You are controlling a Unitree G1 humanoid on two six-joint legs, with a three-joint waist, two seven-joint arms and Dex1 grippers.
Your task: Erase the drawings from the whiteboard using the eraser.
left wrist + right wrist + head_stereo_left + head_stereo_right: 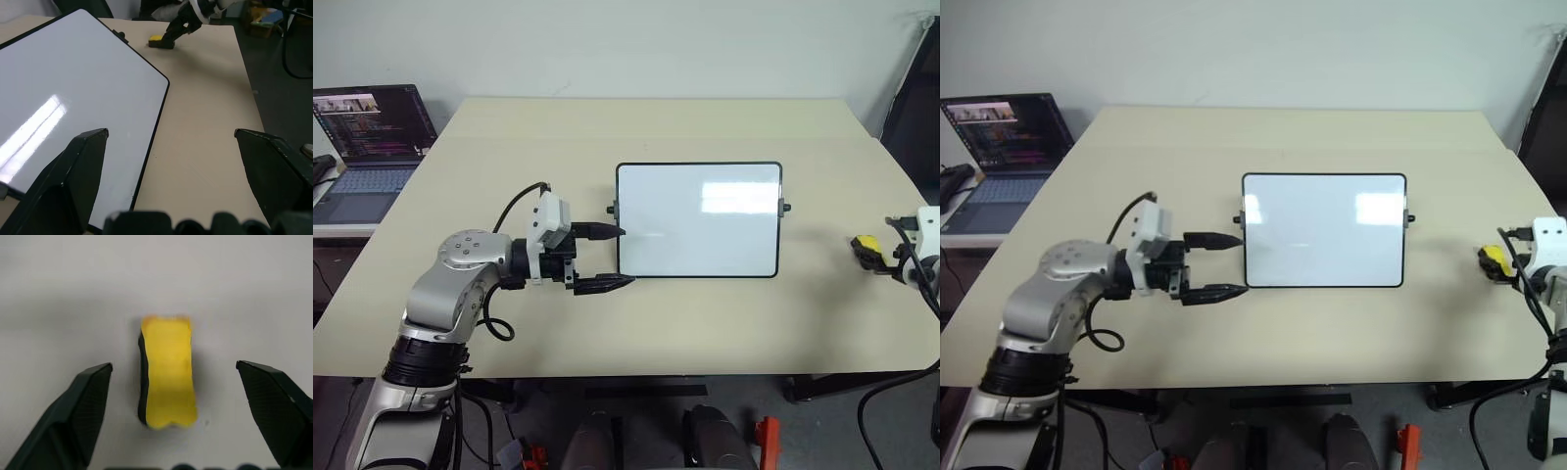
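Pale wall runs behind one beige table (705, 323), and at its far left edge sits one open laptop (374, 147) on a lower side desk. Next along comes my left gripper (612, 258), level with the table and pointing toward the board, its two black fingers spread apart with nothing gripped between them; one fingertip reaches the board's left edge near the side knob, the other lies just off the lower left corner. One whiteboard (698, 220) lies flat in the middle of the table, dark-framed, with two small black knobs, one on each short side. Its surface looks white and glossy with window glare, and I cannot make out any drawings on it. Further right, well apart from the board and near the table's right edge, lies one yellow eraser (867, 247) with its dark underside down. My right gripper (173, 377) is at it, fingers wide apart on either side, not touching it.

From my left wrist the board's corner passes between my own fingers, and the eraser (160, 39) shows far off with the other gripper over it. From my right wrist I get what the head views cannot: clear gaps between the eraser (168, 372) and both fingers.
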